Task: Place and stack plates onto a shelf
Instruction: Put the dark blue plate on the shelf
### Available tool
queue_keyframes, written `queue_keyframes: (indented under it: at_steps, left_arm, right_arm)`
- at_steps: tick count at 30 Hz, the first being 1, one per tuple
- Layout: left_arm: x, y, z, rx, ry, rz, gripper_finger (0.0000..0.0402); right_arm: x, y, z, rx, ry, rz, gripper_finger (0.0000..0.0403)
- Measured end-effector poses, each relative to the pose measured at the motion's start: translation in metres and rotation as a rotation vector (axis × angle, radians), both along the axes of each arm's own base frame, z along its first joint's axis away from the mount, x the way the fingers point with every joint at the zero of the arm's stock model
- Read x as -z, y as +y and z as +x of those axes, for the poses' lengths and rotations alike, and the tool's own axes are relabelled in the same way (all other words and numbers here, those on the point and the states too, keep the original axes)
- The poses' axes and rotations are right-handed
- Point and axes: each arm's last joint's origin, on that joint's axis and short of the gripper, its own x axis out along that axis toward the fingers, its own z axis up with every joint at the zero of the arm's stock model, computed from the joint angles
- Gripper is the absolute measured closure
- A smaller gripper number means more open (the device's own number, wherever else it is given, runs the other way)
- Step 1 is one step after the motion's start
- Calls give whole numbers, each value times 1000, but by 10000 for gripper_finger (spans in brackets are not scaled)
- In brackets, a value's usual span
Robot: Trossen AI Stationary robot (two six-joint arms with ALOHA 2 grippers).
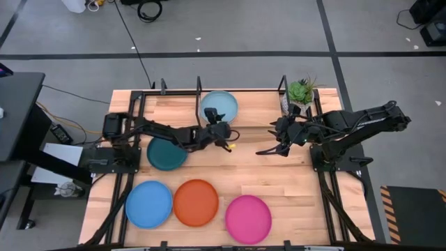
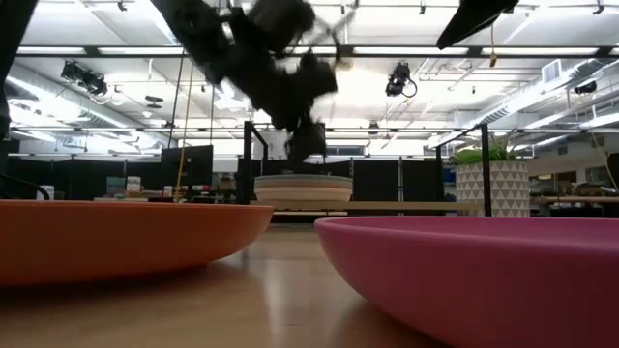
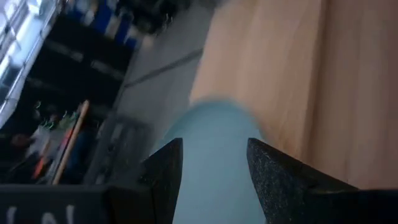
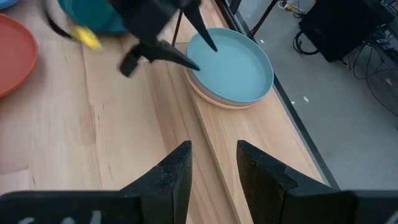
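Note:
A light teal plate [image 1: 220, 104] tops a stack of plates [image 2: 303, 189] on the shelf's pale wooden floor [image 4: 211, 134] at the table's far side. It also shows in the right wrist view [image 4: 233, 65]. My left gripper [image 1: 217, 120] is open just above the near rim of the light teal plate [image 3: 214, 134], apart from it in the low view [image 2: 306, 145]. My right gripper [image 1: 268, 150] is open and empty over bare table to the right [image 4: 214, 155]. A dark teal plate [image 1: 166, 153], a blue one [image 1: 148, 203], an orange one [image 1: 196, 202] and a pink one [image 1: 247, 218] lie flat on the table.
The shelf's black rods and posts [image 1: 199, 87] stand along the far edge. A potted green plant [image 1: 301, 90] stands at the far right of the shelf. Bare wood lies between the two grippers and in front of the shelf.

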Motion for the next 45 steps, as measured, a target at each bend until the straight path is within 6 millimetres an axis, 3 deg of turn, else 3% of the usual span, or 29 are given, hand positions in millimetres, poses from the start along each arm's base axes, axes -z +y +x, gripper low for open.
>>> queue_keyframes:
  at_steps: [4,9,14,21,28,38,45]
  left_arm:
    - [-21,-19,-6,187,-35,-117,214]
    - [-26,-48,-28,355,80,-409,215]
    - [-16,-81,-57,307,260,-706,215]
    - [-7,-126,-87,91,332,-877,215]
    - [-6,-145,-98,-73,228,-897,215]
    - [6,-142,-118,-407,197,-788,214]
    - [22,-148,-121,-425,229,-623,214]
  right_arm:
    - [0,0,0,0,6,-1,270]
    - [2,0,-2,16,19,10,270]
    - [1,0,-1,14,10,10,270]
    - [0,0,0,-16,6,-16,270]
    - [0,0,0,-48,29,-49,270]
    - [0,1,0,-108,60,-74,270]
    - [7,1,2,-119,69,-85,270]
